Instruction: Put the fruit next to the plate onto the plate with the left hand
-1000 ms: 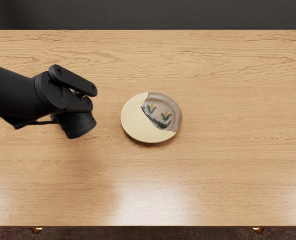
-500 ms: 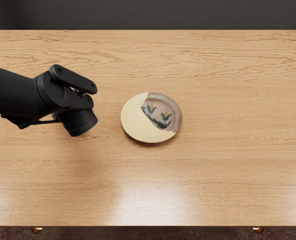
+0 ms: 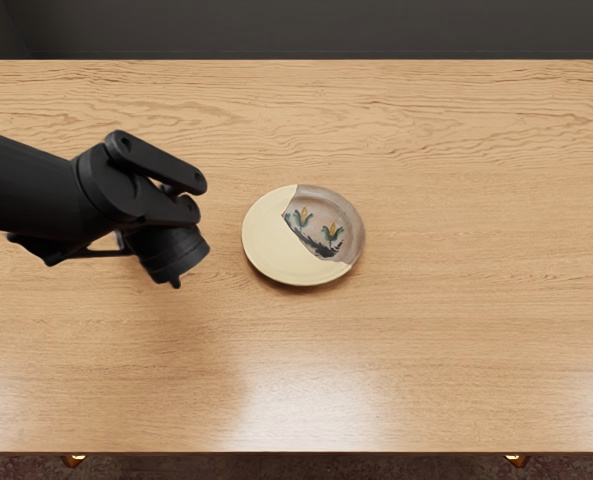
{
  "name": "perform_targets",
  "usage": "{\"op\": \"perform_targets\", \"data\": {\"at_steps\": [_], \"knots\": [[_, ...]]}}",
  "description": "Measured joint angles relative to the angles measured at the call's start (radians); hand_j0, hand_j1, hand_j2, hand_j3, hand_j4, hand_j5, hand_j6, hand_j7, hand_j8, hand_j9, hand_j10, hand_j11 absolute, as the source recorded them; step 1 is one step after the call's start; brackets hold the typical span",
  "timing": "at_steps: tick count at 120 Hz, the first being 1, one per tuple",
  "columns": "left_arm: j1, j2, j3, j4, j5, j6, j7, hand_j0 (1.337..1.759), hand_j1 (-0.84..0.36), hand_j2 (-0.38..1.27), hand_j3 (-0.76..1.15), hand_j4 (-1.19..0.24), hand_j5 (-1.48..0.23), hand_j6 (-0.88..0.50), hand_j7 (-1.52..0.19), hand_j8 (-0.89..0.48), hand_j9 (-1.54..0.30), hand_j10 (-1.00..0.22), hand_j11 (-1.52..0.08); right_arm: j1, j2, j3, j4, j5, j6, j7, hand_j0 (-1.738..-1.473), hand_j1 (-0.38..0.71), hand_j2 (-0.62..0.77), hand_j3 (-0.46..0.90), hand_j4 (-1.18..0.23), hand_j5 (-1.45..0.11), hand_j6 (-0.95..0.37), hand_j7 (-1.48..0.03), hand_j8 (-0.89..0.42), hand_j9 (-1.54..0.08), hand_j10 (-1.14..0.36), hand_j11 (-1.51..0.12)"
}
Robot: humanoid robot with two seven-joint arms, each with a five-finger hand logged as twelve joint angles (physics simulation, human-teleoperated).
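Wooden desk (image 3: 436, 340) with a pale grain fills the head view, and a round plate (image 3: 272, 248) lies near its middle, cream on its left part and painted with a grey patch and two small yellow-and-green figures on its right. The black left arm (image 3: 31, 195) comes in from the left edge and ends in the left hand (image 3: 166, 240), which hangs over the desk just left of the plate, apart from its rim. A flat dark bar of the hand slopes down and to the right above a rounded dark mass. Whether the fingers are spread, clenched or closed on anything cannot be told from this angle. The fruit cannot be made out, so its place cannot be told.
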Motion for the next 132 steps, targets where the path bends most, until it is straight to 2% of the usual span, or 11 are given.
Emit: {"op": "perform_targets", "data": {"at_steps": [12,31,48,67,85,95,100,109,116,125,132], "knots": [[0.007,0.0,-0.012,0.006,-0.003,0.0,0.0,1.658,0.05,0.05,0.0,-0.25,-0.32,-0.25,-0.32,-0.25,-0.32,-0.25,-0.32,0.0,0.0,0.0,0.0,0.0,0.0,0.0,-1.658,-0.3,-0.01,0.0,-0.04,-0.05,-0.04,-0.05,-0.04,-0.05,-0.04,-0.05],[0.026,0.0,-0.02,0.031,-0.014,0.002,0.0,1.658,-0.06,0.07,0.0,-0.36,-0.43,-0.36,-0.43,-0.24,-0.44,-0.35,-0.44,0.0,0.0,0.0,0.0,0.0,0.0,0.0,-1.658,-0.3,-0.01,0.0,-0.04,-0.05,-0.04,-0.05,-0.04,-0.05,-0.04,-0.05],[0.036,0.0,-0.02,0.045,-0.017,0.001,0.0,1.658,-0.16,0.09,0.0,-0.45,-0.55,-0.44,-0.55,-0.33,-0.56,-0.44,-0.56,0.0,0.0,0.0,0.0,0.0,0.0,0.0,-1.658,-0.3,-0.01,0.0,-0.04,-0.05,-0.04,-0.05,-0.04,-0.05,-0.04,-0.05],[0.051,0.0,-0.014,0.051,-0.017,0.001,0.0,1.658,-0.23,0.1,0.0,-0.5,-0.61,-0.5,-0.61,-0.44,-0.63,-0.49,-0.63,0.0,0.0,0.0,0.0,0.0,0.0,0.0,-1.658,-0.3,-0.01,0.0,-0.04,-0.05,-0.04,-0.05,-0.04,-0.05,-0.04,-0.05],[0.056,0.0,-0.009,0.056,-0.019,0.0,0.0,1.657,-0.25,0.12,0.0,-0.52,-0.65,-0.52,-0.65,-0.48,-0.67,-0.51,-0.67,0.0,0.0,0.0,0.001,0.0,0.0,0.0,-1.658,-0.3,-0.01,0.0,-0.04,-0.05,-0.04,-0.05,-0.04,-0.05,-0.04,-0.05],[0.072,0.0,-0.008,0.066,-0.013,-0.002,0.001,1.652,-0.21,0.06,0.0,-0.53,-0.68,-0.53,-0.68,-0.5,-0.71,-0.52,-0.71,0.0,0.0,0.0,0.001,0.0,0.0,0.0,-1.658,-0.3,-0.01,0.0,-0.04,-0.05,-0.04,-0.05,-0.04,-0.05,-0.04,-0.05],[0.076,0.0,-0.008,0.07,-0.012,-0.001,0.0,1.651,-0.22,0.09,0.0,-0.54,-0.69,-0.54,-0.69,-0.51,-0.73,-0.52,-0.73,0.0,0.0,0.0,0.001,0.0,0.0,0.0,-1.658,-0.3,-0.01,0.0,-0.04,-0.05,-0.04,-0.05,-0.04,-0.05,-0.04,-0.05],[0.079,0.0,-0.008,0.075,-0.013,-0.003,0.001,1.648,-0.22,0.06,0.0,-0.56,-0.75,-0.55,-0.75,-0.46,-0.78,-0.55,-0.78,0.0,0.0,0.0,0.0,0.0,0.0,0.0,-1.658,-0.3,-0.01,0.0,-0.04,-0.05,-0.04,-0.05,-0.04,-0.05,-0.04,-0.05],[0.084,0.0,-0.007,0.077,-0.013,-0.002,0.001,1.647,-0.23,0.13,0.0,-0.59,-0.8,-0.53,-0.8,-0.45,-0.83,-0.58,-0.83,0.0,0.0,0.0,0.001,0.0,0.0,0.0,-1.658,-0.3,-0.01,0.0,-0.04,-0.05,-0.04,-0.05,-0.04,-0.05,-0.04,-0.05],[0.102,0.0,-0.007,0.086,-0.005,-0.003,0.0,1.644,-0.22,0.06,0.0,-0.64,-0.84,-0.51,-0.88,-0.46,-0.88,-0.61,-0.9,0.0,0.0,0.0,0.001,0.0,0.0,0.0,-1.658,-0.3,-0.01,0.0,-0.04,-0.05,-0.04,-0.05,-0.04,-0.05,-0.04,-0.05],[0.109,0.0,-0.007,0.092,0.002,-0.004,0.0,1.641,-0.23,0.08,0.0,-0.68,-0.9,-0.48,-0.99,-0.44,-0.95,-0.65,-0.96,0.0,0.0,0.0,0.001,0.0,0.0,0.0,-1.658,-0.3,-0.01,0.0,-0.04,-0.05,-0.04,-0.05,-0.04,-0.05,-0.04,-0.05]]}}
